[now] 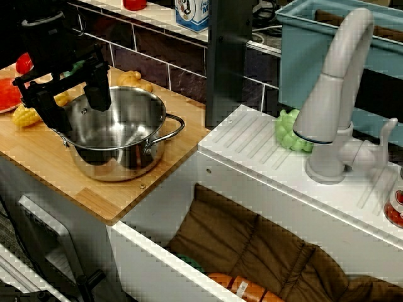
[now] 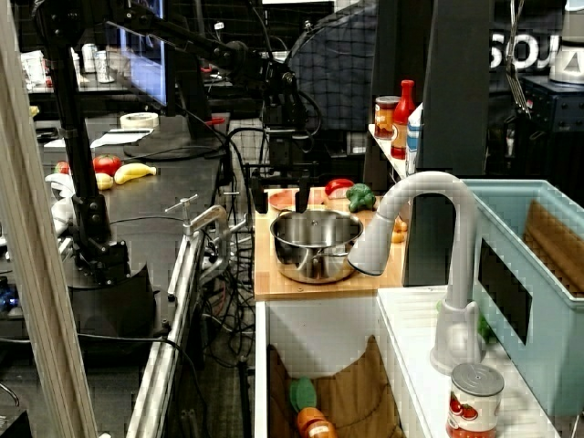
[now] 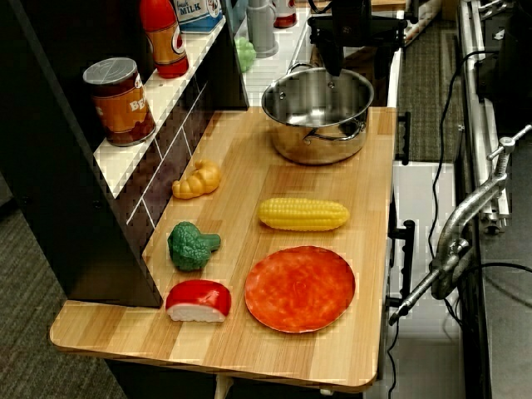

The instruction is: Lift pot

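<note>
The pot (image 1: 116, 135) is polished steel, round, with a rolled rim and thin wire loop handles; its mirror wall reflects the pale, straight-grained wooden table (image 1: 164, 167) it stands on. It sits at the table's end nearest the white sink (image 1: 264, 189), well apart from the toy foods.

Beyond the pot from the sink lie a ribbed yellow corn cob (image 3: 303, 214), a flat, matte orange-red disc (image 3: 300, 288), a knobbly green broccoli (image 3: 192, 245), a glossy golden croissant (image 3: 198, 179) and a red-and-white wedge (image 3: 199, 300). All of them look like moulded plastic. A labelled can (image 3: 121, 100) and a red bottle (image 3: 163, 36) stand on the shelf beside the table, above a dark tiled wall. Past the pot, a smooth grey tap (image 1: 334, 94) curves over the sink, with a bumpy green toy (image 1: 291, 131) at its base.

The black arm (image 2: 182, 36) reaches in from the side away from the tiled wall and turns down over the pot. The pincer (image 1: 72, 100) points downward with its two matte black fingers (image 1: 97, 85) spread apart, straddling the rim on that same side of the pot: one finger hangs inside the bowl, the other outside the wall. Whether either finger touches the steel cannot be told.
</note>
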